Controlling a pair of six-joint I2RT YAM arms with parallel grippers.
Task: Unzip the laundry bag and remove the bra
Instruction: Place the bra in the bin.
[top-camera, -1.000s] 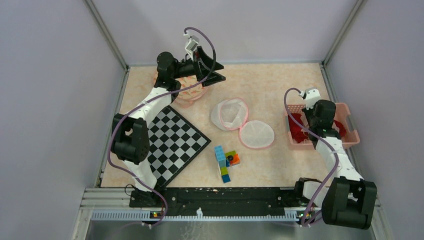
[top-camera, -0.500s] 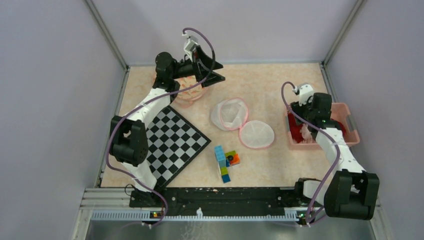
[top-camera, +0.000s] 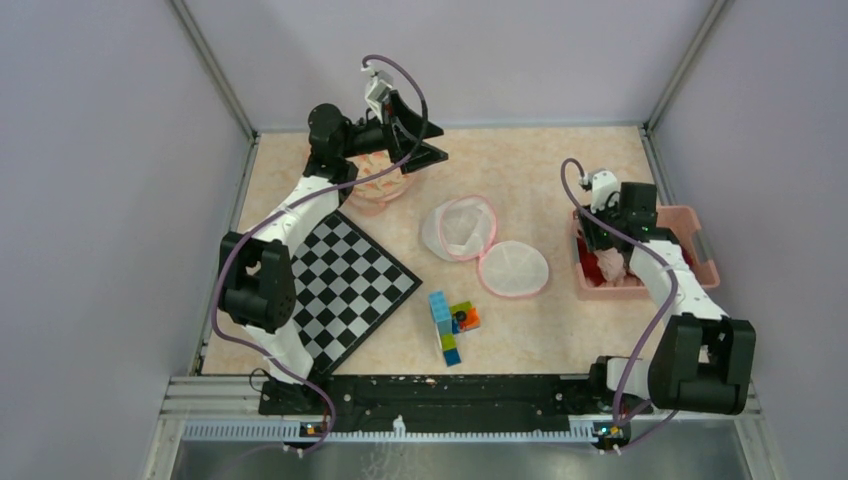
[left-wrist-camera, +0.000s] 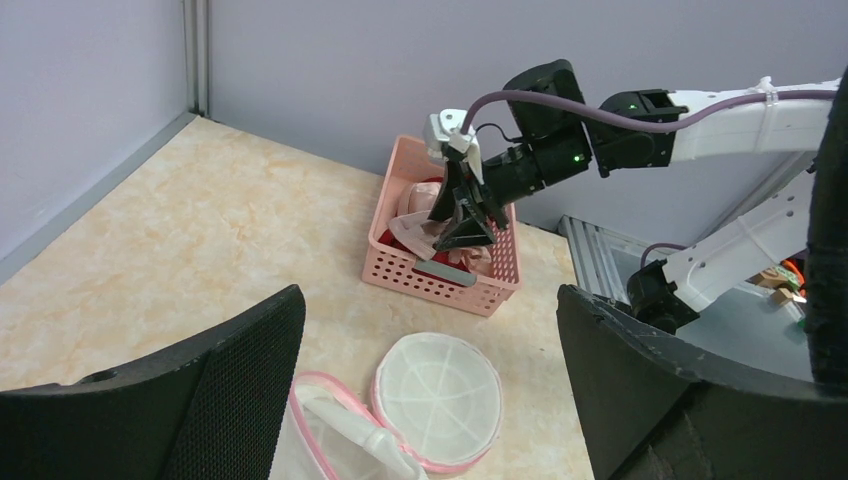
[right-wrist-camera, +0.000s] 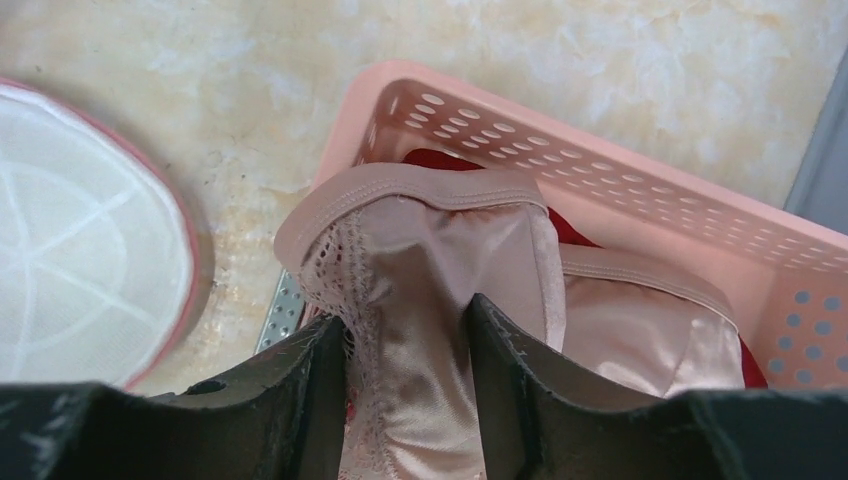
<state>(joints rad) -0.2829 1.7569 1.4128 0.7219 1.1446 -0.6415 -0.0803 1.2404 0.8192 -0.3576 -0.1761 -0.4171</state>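
Locate the right gripper (right-wrist-camera: 405, 320) at the right side of the table, above the left end of the pink basket (right-wrist-camera: 620, 180). Note both fingers (right-wrist-camera: 290, 400) pressed onto a fold of the beige bra (right-wrist-camera: 440, 250), with satin and lace edge bunched between. Note the rest of the bra draped inside the basket, over a red garment (right-wrist-camera: 430, 160), with one band against the perforated wall. Find the laundry bag (top-camera: 458, 226) near table centre, unzipped and opened into two round white mesh halves with pink trim, touching at one edge, well apart from the basket. Find the left gripper (top-camera: 432, 145) raised over the far left of the table, jaws spread wide, nothing between. Toward the near edge, see a checkerboard (top-camera: 345, 280) and, just beside it, a cluster of coloured blocks (top-camera: 450, 322).
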